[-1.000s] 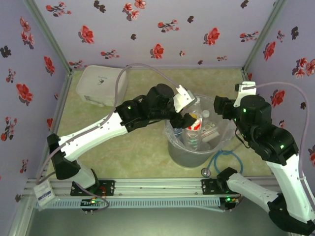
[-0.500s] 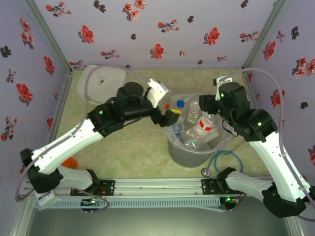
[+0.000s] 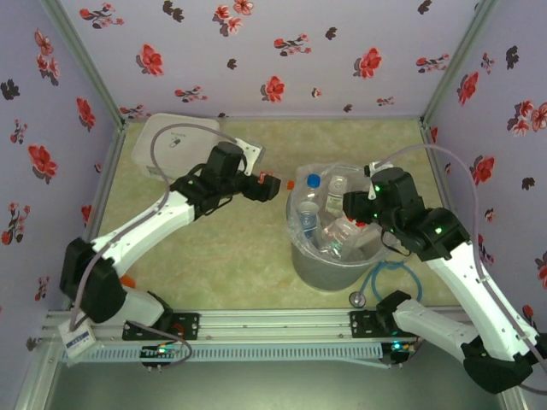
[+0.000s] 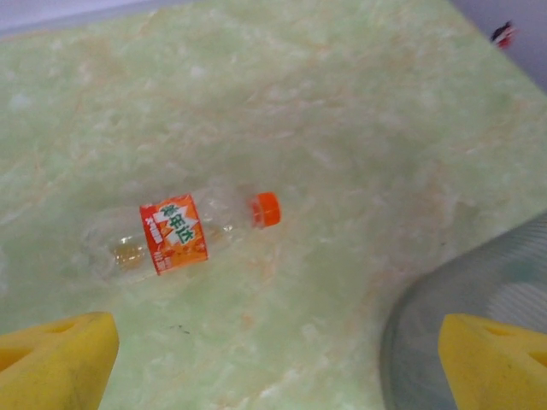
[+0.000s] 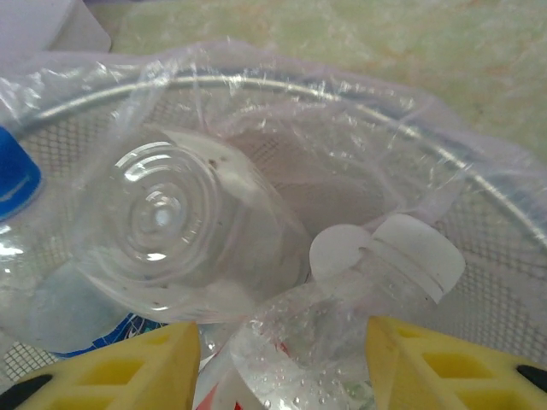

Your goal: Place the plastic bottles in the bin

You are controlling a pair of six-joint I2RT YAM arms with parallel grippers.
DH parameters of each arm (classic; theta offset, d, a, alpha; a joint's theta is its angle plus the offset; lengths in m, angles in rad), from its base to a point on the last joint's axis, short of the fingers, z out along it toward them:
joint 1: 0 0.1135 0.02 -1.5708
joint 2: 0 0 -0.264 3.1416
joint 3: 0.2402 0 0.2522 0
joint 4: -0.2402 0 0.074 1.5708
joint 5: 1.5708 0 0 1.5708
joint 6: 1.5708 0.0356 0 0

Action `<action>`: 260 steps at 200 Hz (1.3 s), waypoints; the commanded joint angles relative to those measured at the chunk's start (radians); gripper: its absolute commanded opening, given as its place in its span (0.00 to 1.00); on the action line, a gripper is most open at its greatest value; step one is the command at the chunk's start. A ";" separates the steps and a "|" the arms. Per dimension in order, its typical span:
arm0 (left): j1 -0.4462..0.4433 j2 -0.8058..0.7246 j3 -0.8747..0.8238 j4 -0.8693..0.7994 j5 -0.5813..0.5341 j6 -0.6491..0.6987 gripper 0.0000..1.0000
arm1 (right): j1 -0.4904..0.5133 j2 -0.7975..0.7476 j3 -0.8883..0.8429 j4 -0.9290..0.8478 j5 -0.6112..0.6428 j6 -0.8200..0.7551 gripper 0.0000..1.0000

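The bin is a grey bucket with a clear bag, right of centre, and several plastic bottles lie in it. My right gripper hangs over its right side. In the right wrist view this gripper is open astride a white-capped bottle, with a gap at the left finger. My left gripper stands wide open just left of the bin. Ahead of it, a clear bottle with an orange label and cap lies on the table, and its cap is next to the bin's rim.
A flat white lidded container sits at the back left behind the left arm. A blue cable loop lies on the table to the right of the bin. A small orange object lies on the table by the left arm's base. Flowered walls close in three sides.
My left gripper has drawn back leftward from over the bin and opened wide. My right gripper has swung in over the bin and lowered, its jaws narrowing.
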 commanded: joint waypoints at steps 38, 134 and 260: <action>0.074 0.217 0.077 0.086 -0.038 -0.248 1.00 | -0.006 -0.085 0.052 0.035 0.055 0.019 0.54; 0.090 0.415 -0.106 0.589 -0.184 -0.958 1.00 | -0.009 -0.180 0.056 -0.013 0.187 -0.002 0.64; 0.100 0.596 -0.016 0.672 -0.166 -1.075 0.71 | -0.010 -0.242 0.044 -0.073 0.243 -0.027 0.64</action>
